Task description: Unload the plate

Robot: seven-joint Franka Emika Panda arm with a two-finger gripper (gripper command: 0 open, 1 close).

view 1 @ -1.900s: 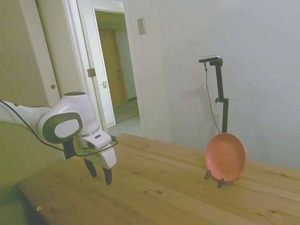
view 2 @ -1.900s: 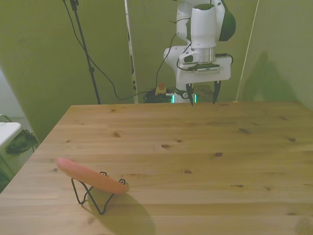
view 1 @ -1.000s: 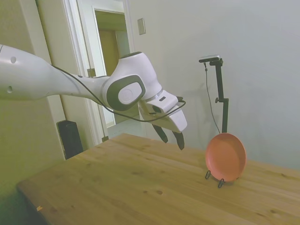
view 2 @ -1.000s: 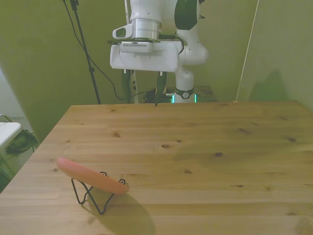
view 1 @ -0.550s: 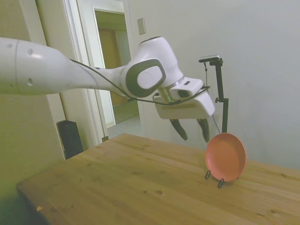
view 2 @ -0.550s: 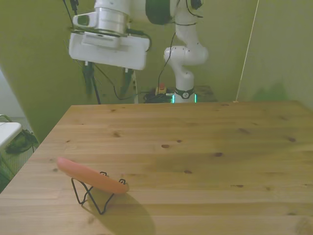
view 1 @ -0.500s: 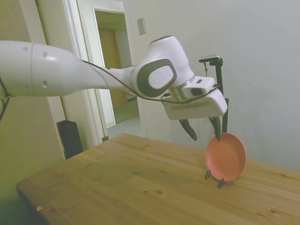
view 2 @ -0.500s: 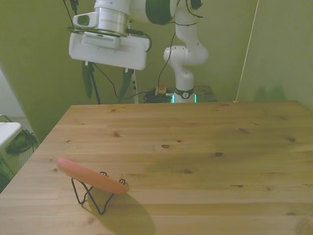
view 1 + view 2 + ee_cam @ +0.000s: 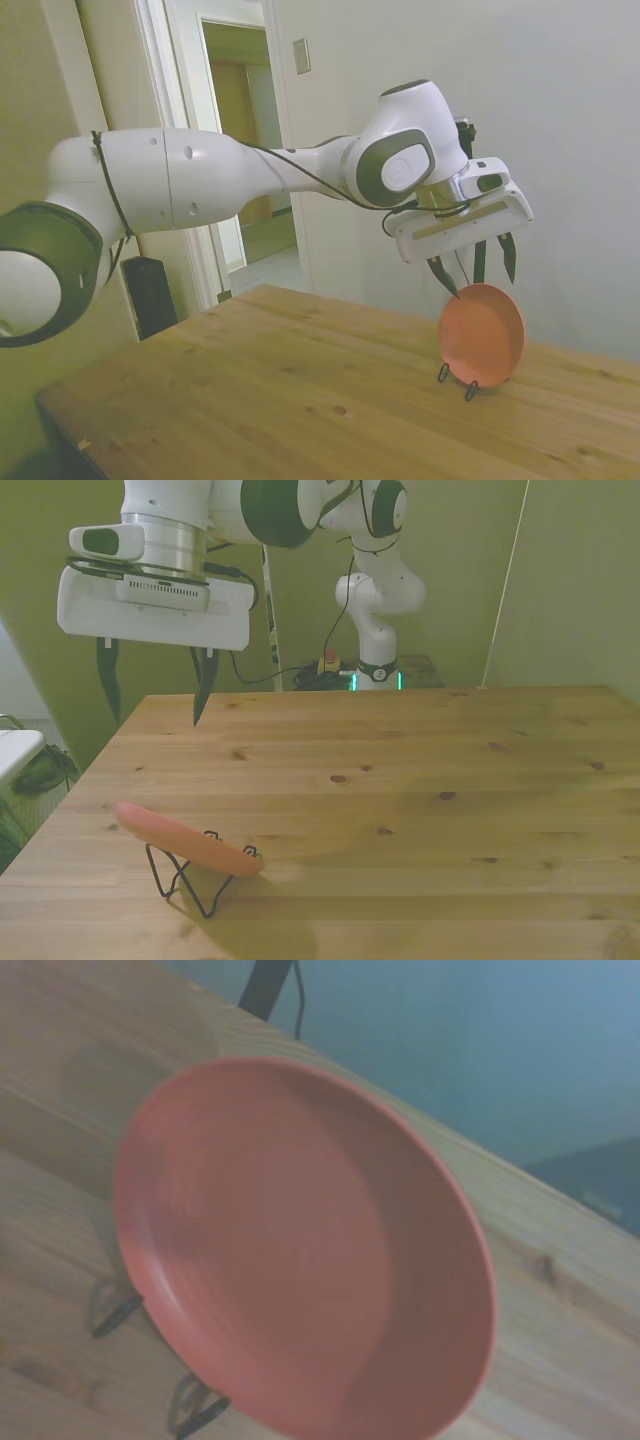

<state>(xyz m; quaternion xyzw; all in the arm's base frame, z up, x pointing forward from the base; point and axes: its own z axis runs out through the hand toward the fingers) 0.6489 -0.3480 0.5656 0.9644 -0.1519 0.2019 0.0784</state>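
Now the round salmon-pink matte plate [image 9: 481, 334] leans on the thin black wire stand [image 9: 187, 876], untouched. Above the plate hangs the white two-finger gripper [image 9: 153, 686], fingers wide apart — better to turn it before descending, so the upper rim enters between them, then close gently.

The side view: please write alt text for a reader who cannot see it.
A salmon-pink plate stands tilted on a thin black wire stand on a wooden table. The white arm's open gripper hangs just above the plate's upper rim. An open doorway shows behind.
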